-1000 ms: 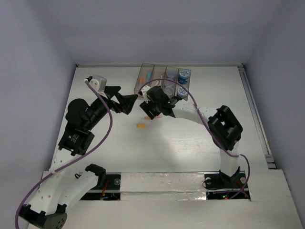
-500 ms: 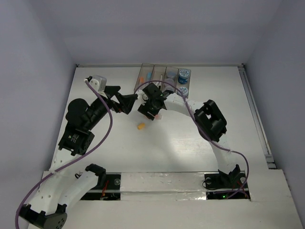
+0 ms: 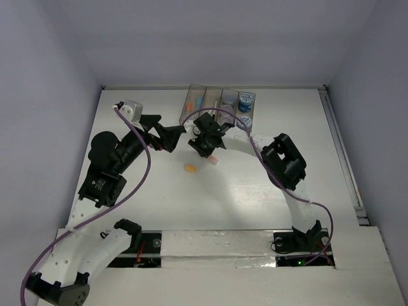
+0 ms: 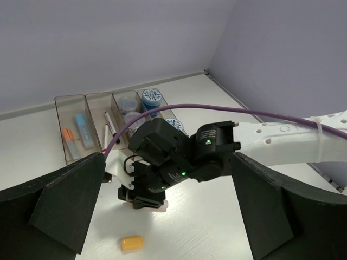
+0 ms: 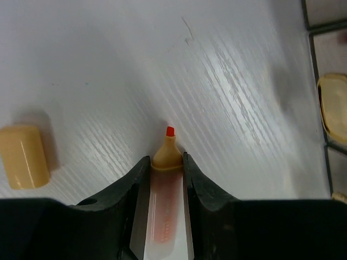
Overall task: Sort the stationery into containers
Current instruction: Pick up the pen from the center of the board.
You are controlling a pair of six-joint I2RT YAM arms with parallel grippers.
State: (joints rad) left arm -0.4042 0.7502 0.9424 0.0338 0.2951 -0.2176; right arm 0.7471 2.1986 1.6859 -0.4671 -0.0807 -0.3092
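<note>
My right gripper [image 5: 164, 162] is clenched on an uncapped marker [image 5: 162, 216]. Both fingers press the pale yellow collar just behind its red tip, and the translucent pinkish barrel runs back between them toward my wrist. Its long axis lies in line with my fingers, with the tip pointing straight away from me over the white table [image 5: 227, 65]. I cannot tell whether the tip touches the surface. Nothing on the barrel is sharp enough to read.

A stubby pale orange cap [image 5: 24, 157] lies on the table to the left of the marker and apart from it, its long axis roughly parallel. At the right edge of that wrist view are the near ends of the bins [image 5: 328, 59], with a yellow label [image 5: 333, 105] too blurred to read.

My left gripper [image 3: 169, 127] is spread wide and holds nothing. It sits much higher than the right one and faces it. Its camera shows the row of four bins. The leftmost holds an orange piece [image 4: 68, 135] and a blue piece [image 4: 81, 123], the next holds pens [image 4: 107, 127], and the farther ones hold round jars [image 4: 152, 96], one blue-patterned.
</note>
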